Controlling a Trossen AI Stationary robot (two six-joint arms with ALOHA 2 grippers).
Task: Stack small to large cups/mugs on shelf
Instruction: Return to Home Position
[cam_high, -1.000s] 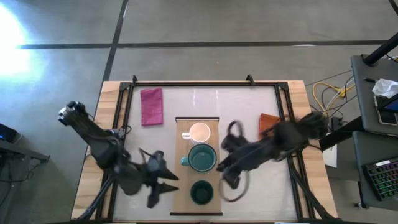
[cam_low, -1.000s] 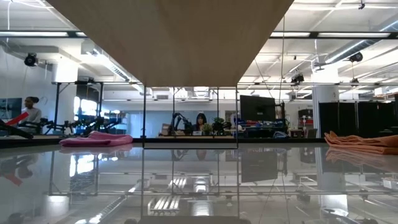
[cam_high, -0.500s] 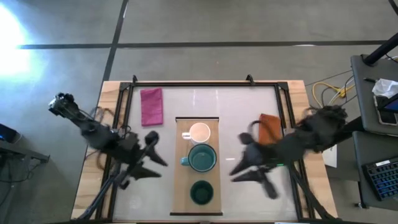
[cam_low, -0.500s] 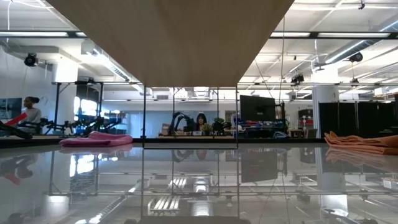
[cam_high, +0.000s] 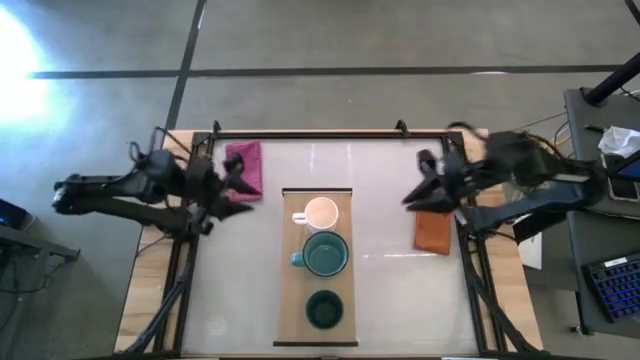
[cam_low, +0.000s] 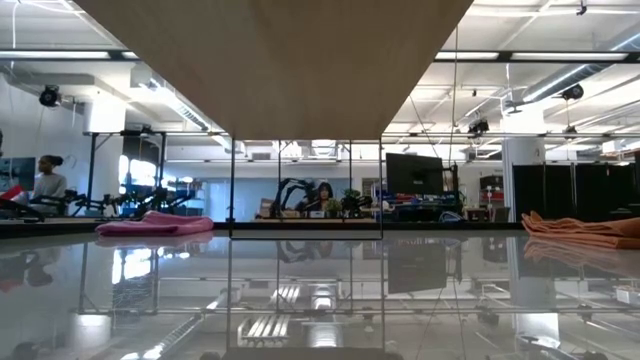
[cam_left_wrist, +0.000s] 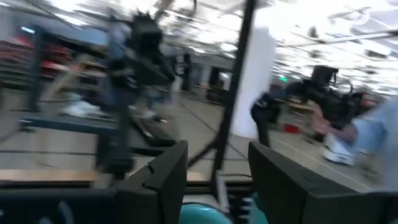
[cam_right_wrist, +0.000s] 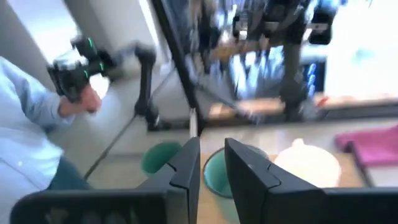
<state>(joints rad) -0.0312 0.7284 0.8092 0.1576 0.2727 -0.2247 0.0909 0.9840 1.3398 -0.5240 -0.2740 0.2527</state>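
Observation:
On the light-wood shelf three cups stand in a row on their bases. The cream mug is farthest, the teal mug is in the middle, and the dark green cup is nearest. My left gripper hangs open left of the shelf, over the magenta cloth. My right gripper hangs nearly closed right of the shelf, by the orange cloth. The right wrist view shows the green cup, teal mug and cream mug past my fingers. In the low view only the shelf's underside shows.
The magenta cloth lies at the table's far left and the orange cloth at its right. A black frame runs along the table's edges. People stand beyond the table. Bare white tabletop lies on both sides of the shelf.
Both arms have drawn away from the shelf's near half. My left gripper swung toward the far left, ending over the magenta cloth. My right gripper swung toward the far right, ending beside the orange cloth. The cups have stayed in place.

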